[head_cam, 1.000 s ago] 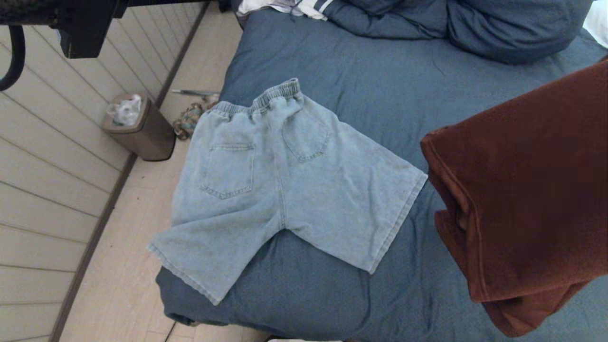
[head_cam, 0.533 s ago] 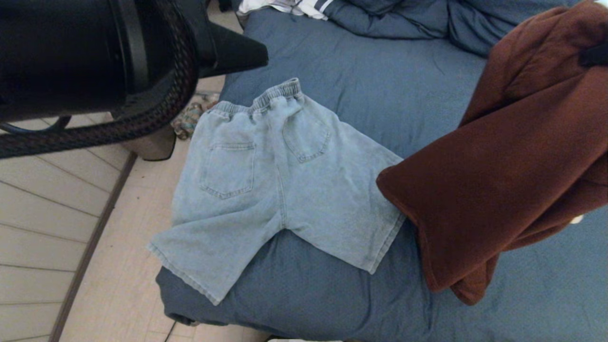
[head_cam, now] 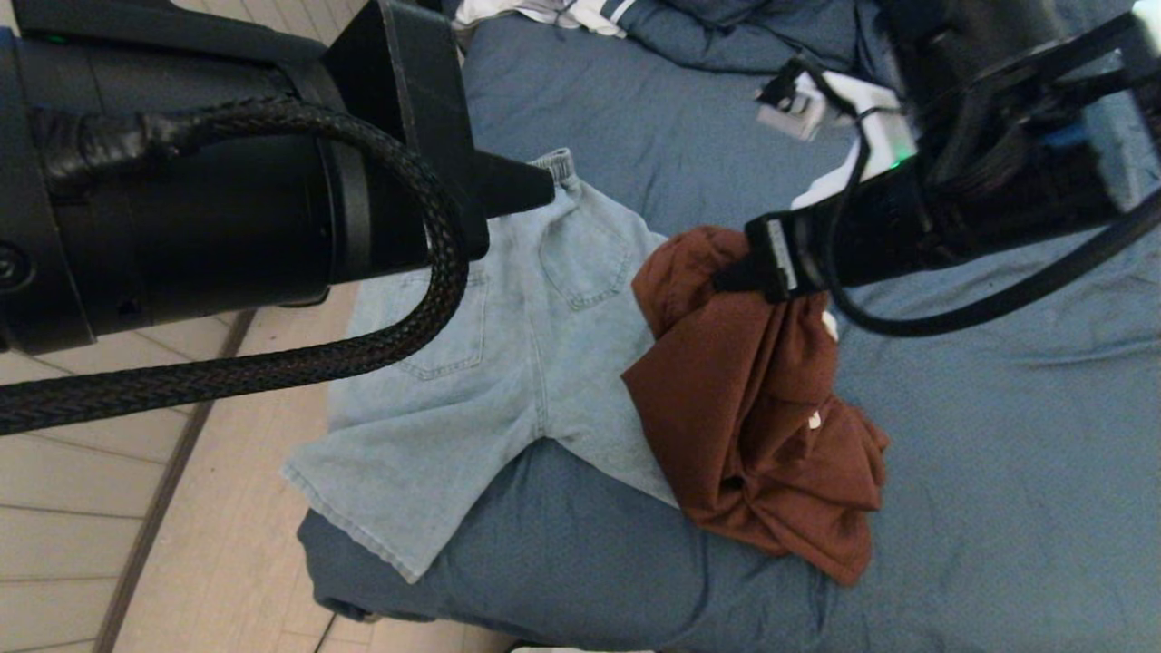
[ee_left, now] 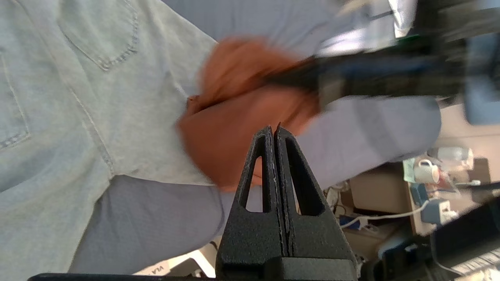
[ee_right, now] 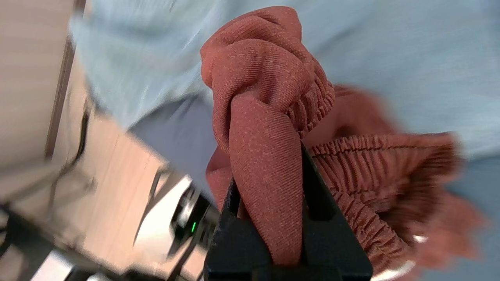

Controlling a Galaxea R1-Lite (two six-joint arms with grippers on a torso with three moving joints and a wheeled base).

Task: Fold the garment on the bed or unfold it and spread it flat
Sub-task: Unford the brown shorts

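A rust-brown garment (head_cam: pixel 753 408) hangs bunched from my right gripper (head_cam: pixel 730 272), its lower part heaped on the bed (head_cam: pixel 998 408) and overlapping one leg of the light denim shorts (head_cam: pixel 508 363). In the right wrist view the right gripper (ee_right: pixel 269 183) is shut on a thick fold of the brown garment (ee_right: pixel 265 97) beside its elastic waistband. The shorts lie flat, back pockets up, one leg over the bed's left edge. My left gripper (head_cam: pixel 544 186) hovers above the shorts' waistband. In the left wrist view the left gripper (ee_left: pixel 273 130) is shut and empty, with the brown garment (ee_left: pixel 234 128) beyond its fingertips.
Blue pillows (head_cam: pixel 753 36) and a white striped cloth (head_cam: pixel 544 11) lie at the head of the bed. The pale floor (head_cam: pixel 227 508) runs along the bed's left edge. My left arm fills the upper left of the head view.
My right arm has swung the brown garment down and left until it heaps on the bed over the shorts' leg. My left arm has come further in above the shorts' waistband.
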